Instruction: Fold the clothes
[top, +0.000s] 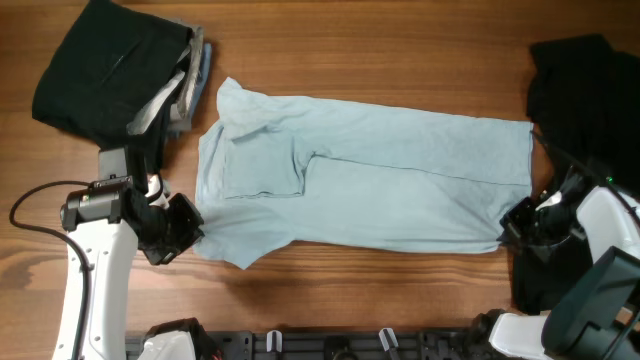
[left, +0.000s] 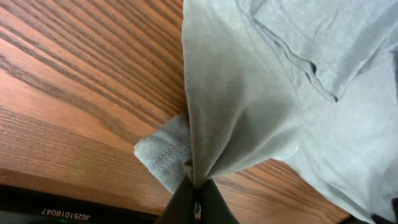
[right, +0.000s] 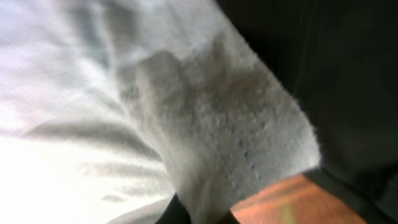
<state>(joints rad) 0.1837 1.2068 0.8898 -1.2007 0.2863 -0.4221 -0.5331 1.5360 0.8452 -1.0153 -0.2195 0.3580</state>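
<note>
Left gripper (left: 196, 198) is clamped on a stitched fold at the near left corner of the blue shirt (top: 400, 170), the cloth rising from the closed jaws in a taut pleat. Right gripper (top: 516, 226) is likewise closed, and by its own camera appears to pinch the hemmed corner at the near right of the same shirt. That shirt is the largest item: it lies spread flat across the middle of the table (top: 380, 45), collar toward the left edge and hem toward the right, both sleeves turned inward. A black garment (top: 580, 85) lies heaped at the right edge, touching the hem. A stack of dark clothes (top: 105, 70), black over grey, sits at the far left corner, just beside the collar. Judgement: the shirt is light, limp and thin; it will sag between the two holds and drag on the wood, so the stitched corners and hems are the soundest places to grip. The table is bare brown wood with clear grain. Nothing of the room beyond it is visible.
</note>
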